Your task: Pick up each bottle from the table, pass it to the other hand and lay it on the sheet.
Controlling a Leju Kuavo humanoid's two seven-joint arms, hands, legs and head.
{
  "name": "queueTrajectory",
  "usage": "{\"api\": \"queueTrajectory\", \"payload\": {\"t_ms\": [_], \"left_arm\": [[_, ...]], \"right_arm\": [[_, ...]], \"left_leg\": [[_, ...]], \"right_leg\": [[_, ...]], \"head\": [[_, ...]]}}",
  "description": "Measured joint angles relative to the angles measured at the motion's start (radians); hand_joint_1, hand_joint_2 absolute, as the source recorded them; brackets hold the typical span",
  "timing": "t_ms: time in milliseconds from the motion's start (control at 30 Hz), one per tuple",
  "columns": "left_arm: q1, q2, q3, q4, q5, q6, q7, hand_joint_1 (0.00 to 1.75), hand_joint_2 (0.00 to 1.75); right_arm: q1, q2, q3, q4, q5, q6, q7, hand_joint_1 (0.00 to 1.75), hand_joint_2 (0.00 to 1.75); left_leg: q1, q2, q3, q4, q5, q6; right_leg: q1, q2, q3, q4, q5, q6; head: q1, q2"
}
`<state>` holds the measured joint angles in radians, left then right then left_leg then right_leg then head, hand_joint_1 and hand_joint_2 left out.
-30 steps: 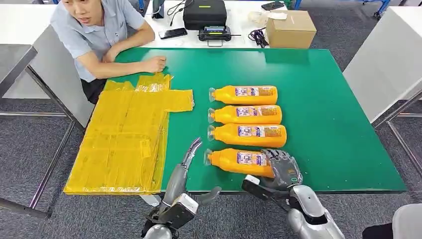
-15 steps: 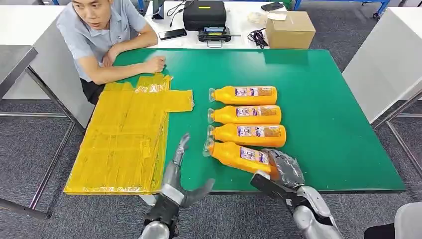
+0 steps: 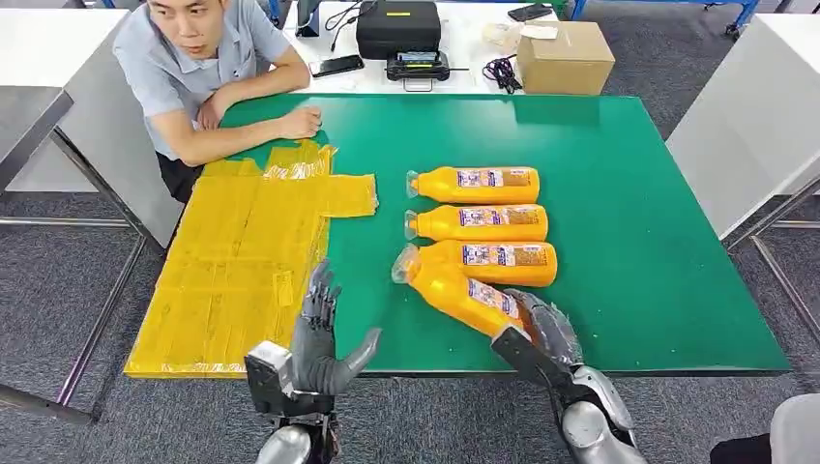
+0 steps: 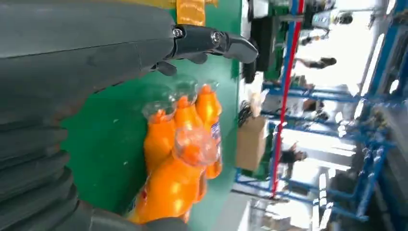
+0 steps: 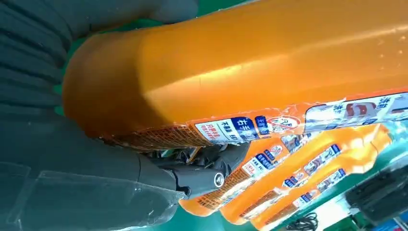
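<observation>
My right hand point(image 3: 543, 329) grips the base of an orange bottle point(image 3: 454, 288) point(image 5: 250, 62), lifted and tilted with its clear cap toward the upper left. Three more orange bottles point(image 3: 476, 184) point(image 3: 480, 222) point(image 3: 503, 259) lie in a row on the green table point(image 3: 629, 232), caps pointing left. They also appear behind the held bottle point(image 4: 168, 187) in the left wrist view. My left hand point(image 3: 319, 333) is raised at the table's front edge, palm down, fingers spread, holding nothing. The yellow sheet point(image 3: 242, 261) lies at the table's left side and hangs over its edge.
A person point(image 3: 203, 68) leans on the far left corner, one hand point(image 3: 302, 124) resting near the sheet's top. A cardboard box point(image 3: 566, 56), a black case point(image 3: 396, 27) and phones sit on the white table behind. A white table point(image 3: 754, 106) stands at right.
My right hand has lifted the nearest bottle off the table and swung its cap up and left. My left hand has turned over and moved left, fingers now spread upward.
</observation>
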<state>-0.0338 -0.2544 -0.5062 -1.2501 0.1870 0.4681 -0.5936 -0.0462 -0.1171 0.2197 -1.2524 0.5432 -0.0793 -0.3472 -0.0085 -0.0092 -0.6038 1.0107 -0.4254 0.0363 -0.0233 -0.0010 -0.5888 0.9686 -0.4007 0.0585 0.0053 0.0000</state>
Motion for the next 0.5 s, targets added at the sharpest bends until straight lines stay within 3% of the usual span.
{"api": "queueTrajectory", "payload": {"t_ms": [333,500], "left_arm": [[0.014,0.0,0.016,-0.024,0.053,-0.017,0.013,0.0,1.75],[0.016,0.006,0.018,-0.012,0.26,-0.233,0.122,0.0,1.75]], "right_arm": [[0.0,0.018,-0.014,-0.005,-0.022,0.0,-0.014,1.75,1.75],[-0.011,0.037,-0.016,-0.023,-0.096,0.033,-0.053,1.75,1.75]], "left_leg": [[0.0,0.0,0.0,0.0,0.0,0.0],[0.0,0.0,-0.001,0.0,0.0,0.0]], "right_leg": [[0.0,0.0,-0.001,0.0,0.0,0.0],[0.0,0.0,-0.001,0.0,0.0,0.0]], "head": [[0.0,0.0],[0.0,0.0]]}}
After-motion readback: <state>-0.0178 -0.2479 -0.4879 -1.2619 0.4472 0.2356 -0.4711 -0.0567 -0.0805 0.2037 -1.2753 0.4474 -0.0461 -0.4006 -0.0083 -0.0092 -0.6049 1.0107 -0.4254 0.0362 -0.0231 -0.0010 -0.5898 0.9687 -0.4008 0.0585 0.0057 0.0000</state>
